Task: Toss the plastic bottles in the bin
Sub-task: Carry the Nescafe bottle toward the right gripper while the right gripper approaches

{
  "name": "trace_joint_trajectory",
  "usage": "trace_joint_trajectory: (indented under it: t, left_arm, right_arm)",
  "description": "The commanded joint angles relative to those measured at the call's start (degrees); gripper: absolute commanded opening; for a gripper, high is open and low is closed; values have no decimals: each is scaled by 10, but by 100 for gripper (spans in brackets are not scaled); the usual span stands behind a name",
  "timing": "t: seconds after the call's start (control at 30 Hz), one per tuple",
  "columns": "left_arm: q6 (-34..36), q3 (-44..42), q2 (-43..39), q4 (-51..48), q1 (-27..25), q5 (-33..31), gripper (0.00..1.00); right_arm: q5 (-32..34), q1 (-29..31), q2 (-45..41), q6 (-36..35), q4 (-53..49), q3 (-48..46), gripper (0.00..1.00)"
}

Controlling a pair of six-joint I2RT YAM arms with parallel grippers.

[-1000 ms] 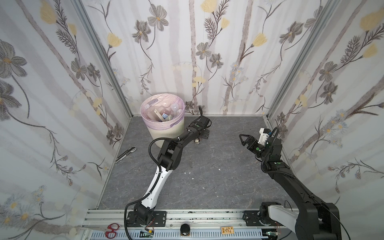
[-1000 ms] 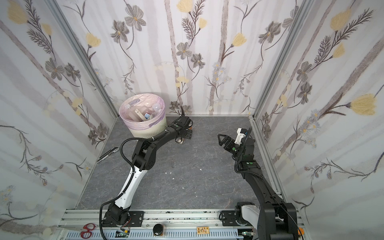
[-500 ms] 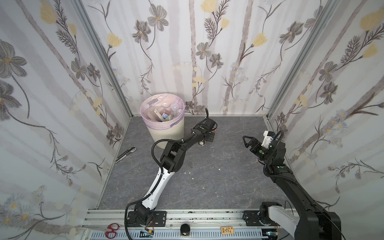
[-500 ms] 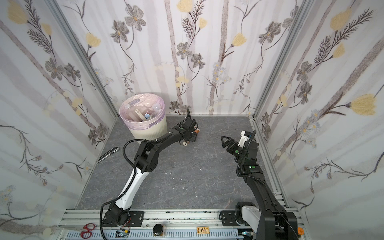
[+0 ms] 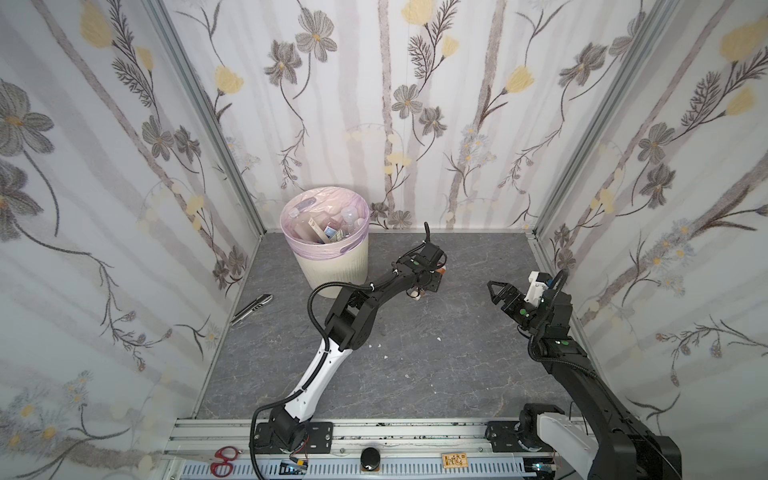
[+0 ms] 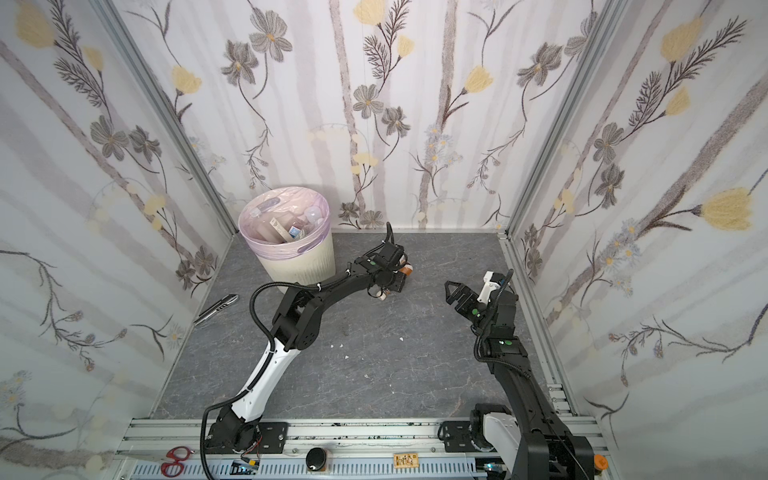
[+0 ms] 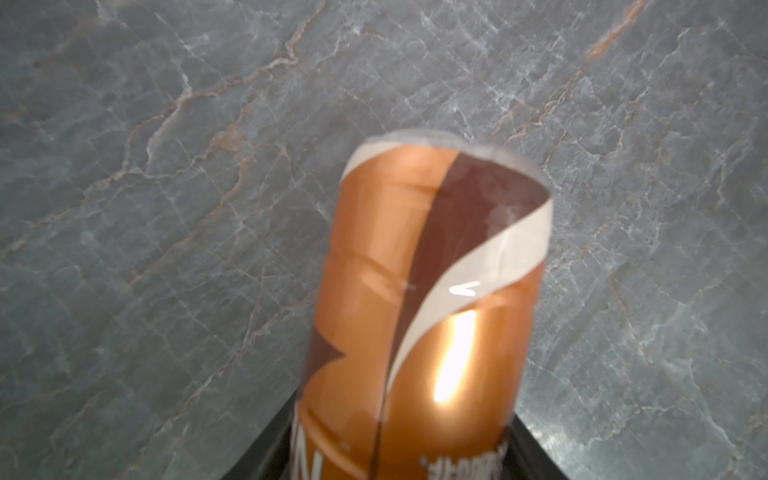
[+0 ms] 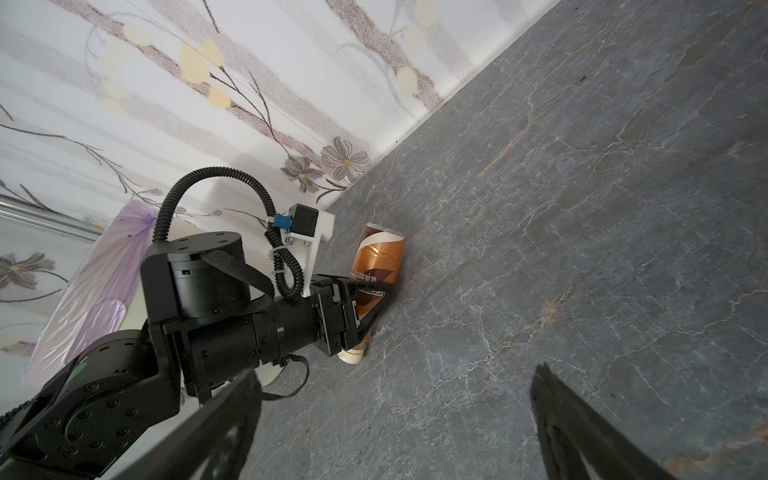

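Because the left claw (image 8: 374, 305) is clamped on the bottle (image 8: 379, 255) toward its cap end, as it lies on the floor (image 5: 415, 357) near the bin (image 5: 332, 272), the long body could swing and slip free on the lift; the right claw (image 5: 496, 291) hangs wide apart, empty.

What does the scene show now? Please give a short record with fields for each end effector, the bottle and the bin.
left end effector: closed on the brown bottle
right end effector: open, empty, above the floor
brown bottle: on its side at the floor, right of the bin in both top views, apart from it
bin: upright, several bottles inside
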Motion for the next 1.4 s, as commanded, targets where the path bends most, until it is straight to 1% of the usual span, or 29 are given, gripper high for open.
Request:
trace_joint_trajectory:
  t: [0.0, 0.3, 0.47, 0.73, 0.87, 1.07, 1.23, 1.37]
  left_arm:
    - [-12, -18, -18, 8, -5, 12, 59]
    - [-38, -158, -84, 82, -14, 30, 59]
    - [-55, -235, -122, 128, -25, 33, 58]
    - [-80, -372, -194, 247, -35, 52, 58]
    - [-69, -402, -213, 288, -39, 59, 58]
    - [-59, -424, -228, 336, -39, 72, 58]
    - [-44, -432, -237, 369, -39, 92, 58]
    - [-38, -456, -256, 419, -39, 109, 58]
  right_arm:
    - [18, -4, -15, -7, -8, -12, 100]
    - [12, -5, -24, -10, -10, -19, 100]
    - [-12, -6, -14, -6, -6, -17, 100]
    - [-25, -6, -16, -9, -6, -27, 100]
    - [-29, -7, -9, -12, -4, -28, 100]
    - [-44, -6, 3, 11, 26, -27, 100]
    - [-69, -7, 34, 26, 47, -9, 100]
    - [-94, -5, 66, 49, 77, 3, 100]
